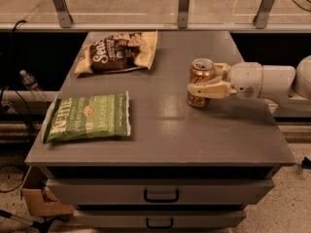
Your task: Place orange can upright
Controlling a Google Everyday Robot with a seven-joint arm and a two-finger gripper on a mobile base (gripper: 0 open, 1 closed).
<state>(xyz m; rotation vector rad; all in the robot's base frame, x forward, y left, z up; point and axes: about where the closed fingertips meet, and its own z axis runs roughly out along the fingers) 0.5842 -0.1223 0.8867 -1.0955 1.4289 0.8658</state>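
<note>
The orange can stands upright on the grey table, right of the middle, its silver top facing up. My gripper reaches in from the right and straddles the can. One cream finger lies across the can's front lower half, and the other finger is behind it. The fingers look closed against the can's sides. The can's base rests on the table top.
A brown chip bag lies at the back left. A green chip bag lies at the front left. The white arm extends off the right edge. Drawers sit under the table. A water bottle stands left of it.
</note>
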